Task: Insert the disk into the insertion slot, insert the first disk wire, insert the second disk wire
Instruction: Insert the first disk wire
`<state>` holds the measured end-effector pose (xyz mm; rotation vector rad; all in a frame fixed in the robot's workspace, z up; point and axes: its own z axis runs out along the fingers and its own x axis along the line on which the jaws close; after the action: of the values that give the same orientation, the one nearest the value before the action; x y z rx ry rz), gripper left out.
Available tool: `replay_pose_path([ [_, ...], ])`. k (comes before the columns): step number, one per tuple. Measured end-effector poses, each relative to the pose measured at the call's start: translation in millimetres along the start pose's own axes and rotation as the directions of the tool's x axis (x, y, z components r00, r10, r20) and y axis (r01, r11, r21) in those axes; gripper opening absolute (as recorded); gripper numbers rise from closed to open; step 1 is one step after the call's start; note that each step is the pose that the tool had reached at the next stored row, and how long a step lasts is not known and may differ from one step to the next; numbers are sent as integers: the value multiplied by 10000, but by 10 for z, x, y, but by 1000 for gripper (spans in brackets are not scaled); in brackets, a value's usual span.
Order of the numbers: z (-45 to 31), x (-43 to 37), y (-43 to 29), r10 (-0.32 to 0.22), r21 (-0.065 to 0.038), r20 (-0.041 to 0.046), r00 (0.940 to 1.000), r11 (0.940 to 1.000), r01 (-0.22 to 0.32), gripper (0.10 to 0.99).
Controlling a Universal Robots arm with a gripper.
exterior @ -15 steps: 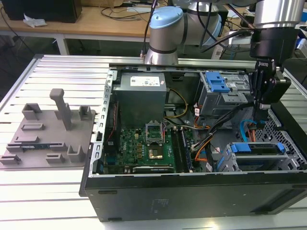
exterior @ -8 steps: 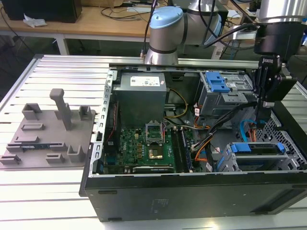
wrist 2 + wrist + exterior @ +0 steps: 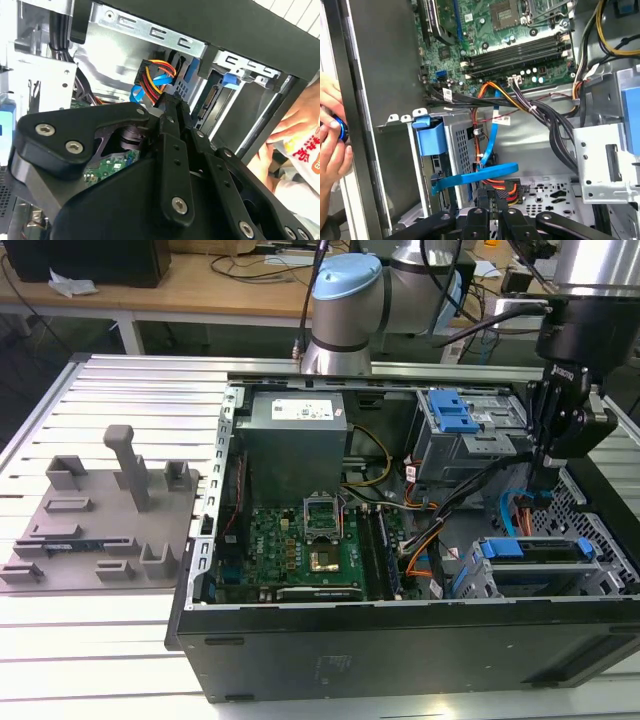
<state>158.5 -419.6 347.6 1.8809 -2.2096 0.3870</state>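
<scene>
The disk (image 3: 540,549) lies in the insertion slot (image 3: 600,578) at the case's front corner on the exterior view's right, its blue frame (image 3: 430,137) showing at the mouth. The first disk wire (image 3: 479,177), flat and light blue, loops across to a dark plug at the disk's end. My gripper (image 3: 490,196) reaches down into the case right behind the disk. Its fingers stand close together, shut on the second disk wire (image 3: 496,183), a red and orange bundle with a black plug. In the second wrist view that bundle (image 3: 150,75) sits just past my gripper (image 3: 172,102).
The open computer case (image 3: 400,640) lies on a slatted metal table. The motherboard (image 3: 300,540), the power supply (image 3: 295,445) and thick black cables (image 3: 550,125) are inside it. A taller bay with a blue tab (image 3: 452,415) stands behind. A person's hand (image 3: 331,145) is at the case's wall.
</scene>
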Motion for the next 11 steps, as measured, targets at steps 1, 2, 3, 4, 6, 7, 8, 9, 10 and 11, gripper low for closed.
replay_pose_path([
  [1,0,1,-1,-46,-62,-7,10000,10000,46,165],
  [2,-2,1,-4,-124,-137,-16,9999,9998,124,165],
  [3,-3,1,-6,-186,-196,-21,9998,9996,185,165],
  [4,-4,1,-9,-241,-252,-25,9997,9994,241,165],
  [6,-10,-2,-41,-342,-325,13,9994,9989,342,165],
  [7,-14,-4,-74,-362,-329,101,9993,9988,365,165],
  [8,-16,-6,-108,-374,-337,204,9991,9987,381,165],
  [9,-16,-7,-128,-380,-345,290,9989,9986,390,165],
  [10,-14,-7,-153,-387,-361,437,9983,9985,403,165],
  [11,-1,30,-178,-381,-402,780,9962,9983,414,165],
])
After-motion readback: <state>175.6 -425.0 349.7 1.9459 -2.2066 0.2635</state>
